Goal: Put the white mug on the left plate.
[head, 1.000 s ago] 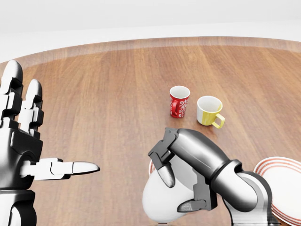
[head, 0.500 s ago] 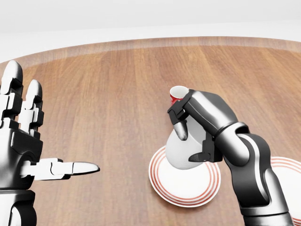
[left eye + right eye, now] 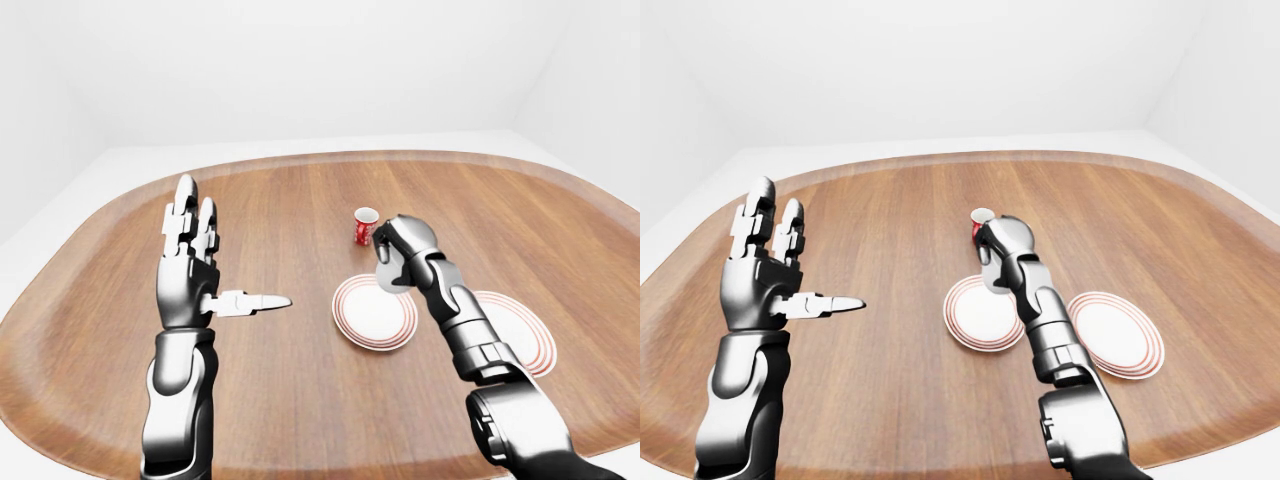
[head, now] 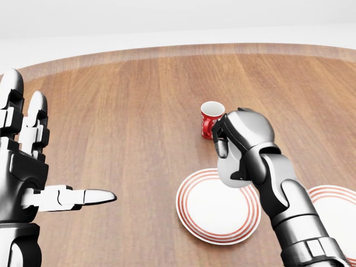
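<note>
The glossy white ceramic mug (image 4: 229,167) is being held aloft, gripped by the fingers (image 4: 221,146) of the right hand (image 4: 240,146), above the upper right rim of the left white plate with red rings (image 4: 207,214). The placing step is judged to be in hand: lowering onto the plate's centre is being called for next. The left hand (image 4: 28,172) is being held idle, fingers spread, over the brown wooden desk (image 4: 128,100).

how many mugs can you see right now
2: the white mug gripped in the right hand above the left plate's right edge, and a red mug just beyond. Another may be hidden behind the hand.
</note>
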Robot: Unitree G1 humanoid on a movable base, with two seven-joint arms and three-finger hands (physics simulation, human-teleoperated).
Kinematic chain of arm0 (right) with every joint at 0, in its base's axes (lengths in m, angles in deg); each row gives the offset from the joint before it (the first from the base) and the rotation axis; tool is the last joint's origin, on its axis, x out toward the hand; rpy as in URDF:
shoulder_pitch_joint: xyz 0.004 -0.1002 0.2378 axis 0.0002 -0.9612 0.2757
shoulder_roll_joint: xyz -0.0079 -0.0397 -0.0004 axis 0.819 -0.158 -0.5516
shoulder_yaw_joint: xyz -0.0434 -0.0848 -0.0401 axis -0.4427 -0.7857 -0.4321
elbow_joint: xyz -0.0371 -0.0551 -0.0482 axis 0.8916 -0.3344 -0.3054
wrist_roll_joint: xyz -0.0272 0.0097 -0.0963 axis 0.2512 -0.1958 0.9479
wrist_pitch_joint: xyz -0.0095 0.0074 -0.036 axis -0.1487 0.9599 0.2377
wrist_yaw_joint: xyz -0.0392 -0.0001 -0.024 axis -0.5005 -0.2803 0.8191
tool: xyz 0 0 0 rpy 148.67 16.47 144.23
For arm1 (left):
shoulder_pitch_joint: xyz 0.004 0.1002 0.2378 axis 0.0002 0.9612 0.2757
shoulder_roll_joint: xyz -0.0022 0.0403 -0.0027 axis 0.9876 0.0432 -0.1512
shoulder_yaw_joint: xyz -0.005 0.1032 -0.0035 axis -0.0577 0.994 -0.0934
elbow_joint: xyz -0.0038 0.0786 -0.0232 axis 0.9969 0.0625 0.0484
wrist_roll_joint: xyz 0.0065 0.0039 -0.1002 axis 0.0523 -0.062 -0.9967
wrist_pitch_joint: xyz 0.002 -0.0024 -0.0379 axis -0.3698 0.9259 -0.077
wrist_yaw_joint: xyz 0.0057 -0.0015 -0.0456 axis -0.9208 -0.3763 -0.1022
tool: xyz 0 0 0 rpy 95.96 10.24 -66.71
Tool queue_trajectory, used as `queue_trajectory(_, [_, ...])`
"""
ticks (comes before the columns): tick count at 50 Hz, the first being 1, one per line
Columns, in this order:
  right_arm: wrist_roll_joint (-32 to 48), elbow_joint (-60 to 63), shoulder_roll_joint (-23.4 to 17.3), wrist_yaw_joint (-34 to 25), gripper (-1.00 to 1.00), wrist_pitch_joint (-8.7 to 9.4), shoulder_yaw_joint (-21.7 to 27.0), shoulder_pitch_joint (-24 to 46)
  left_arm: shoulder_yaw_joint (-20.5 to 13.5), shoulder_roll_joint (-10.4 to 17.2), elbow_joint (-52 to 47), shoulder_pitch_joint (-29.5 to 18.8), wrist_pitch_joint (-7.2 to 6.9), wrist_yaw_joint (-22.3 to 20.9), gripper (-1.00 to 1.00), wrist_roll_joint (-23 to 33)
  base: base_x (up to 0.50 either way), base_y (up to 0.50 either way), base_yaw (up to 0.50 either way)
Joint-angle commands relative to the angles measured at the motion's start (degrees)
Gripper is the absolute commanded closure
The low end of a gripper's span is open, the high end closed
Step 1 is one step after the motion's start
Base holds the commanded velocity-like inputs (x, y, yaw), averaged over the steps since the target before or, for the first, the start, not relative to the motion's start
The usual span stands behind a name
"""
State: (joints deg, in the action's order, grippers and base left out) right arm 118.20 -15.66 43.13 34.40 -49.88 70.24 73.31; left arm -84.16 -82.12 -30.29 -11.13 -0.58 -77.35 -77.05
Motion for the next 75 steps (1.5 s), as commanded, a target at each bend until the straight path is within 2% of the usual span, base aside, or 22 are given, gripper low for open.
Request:
queue_trajectory(1, [5.9,-17.2,1.4,8.9,1.0,0.0,-2.9,8.9,0.0,0.0,0.1,0.0,0.0,0.0,-0.98,0.0,0.0,0.0,0.0])
queue_trajectory(11, [2.8,-26.3,2.2,6.2,1.0,0.0,-2.6,15.7,0.3,-0.1,0.7,0.3,0.0,-0.1,-0.98,0.2,0.0,0.0,0.0])
queue_trajectory(15, [3.0,-28.5,1.9,6.2,1.0,0.0,-3.1,16.8,0.2,-0.1,0.2,0.0,0.0,0.0,-0.98,0.1,0.0,0.0,0.0])
queue_trajectory(24, [2.2,-31.4,1.9,1.9,1.0,0.0,-3.4,17.9,0.3,-0.2,0.7,0.3,0.0,-0.1,-0.98,0.2,0.0,0.0,0.0])
queue_trajectory(57, [2.9,-35.8,4.1,7.4,1.0,0.0,-3.8,17.9,0.2,-0.1,0.5,0.2,0.0,-0.1,-0.98,0.1,0.0,0.0,0.0])
queue_trajectory(75, [3.1,-35.9,5.1,8.1,1.0,0.0,-4.2,17.7,0.3,-0.1,0.6,0.4,0.0,-0.1,-0.99,0.2,0.0,0.0,0.0])
